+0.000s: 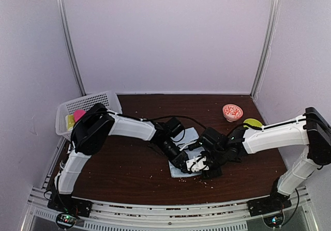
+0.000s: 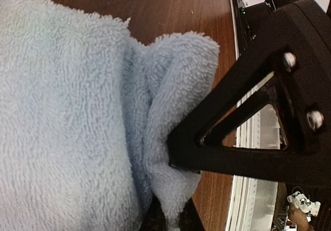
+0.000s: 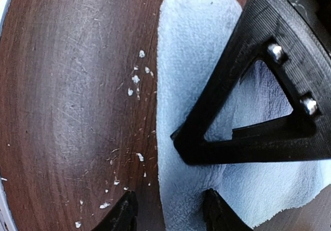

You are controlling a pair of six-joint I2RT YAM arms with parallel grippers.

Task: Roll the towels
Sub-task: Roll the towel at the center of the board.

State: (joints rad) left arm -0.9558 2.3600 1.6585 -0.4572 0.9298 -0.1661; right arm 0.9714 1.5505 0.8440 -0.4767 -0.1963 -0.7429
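A pale blue towel (image 1: 190, 136) lies on the dark wooden table, between the two arms. My left gripper (image 2: 173, 218) is shut on a raised fold of the towel (image 2: 62, 112) at its near end. In the top view, the left gripper (image 1: 183, 164) and the right gripper (image 1: 199, 164) sit close together over the towel's near edge. My right gripper (image 3: 168, 210) is open and straddles the towel's (image 3: 191, 50) long edge. One of its fingers is over bare wood and the other over the cloth. A black triangular part of the camera's own arm crosses each wrist view.
A white basket (image 1: 98, 99) at the back left holds a yellow roll (image 1: 70, 121) and a pink roll (image 1: 78, 114). A red-and-white bowl (image 1: 232, 111) and a yellow-green object (image 1: 252, 122) sit at the back right. White crumbs (image 3: 135, 78) dot the wood beside the towel.
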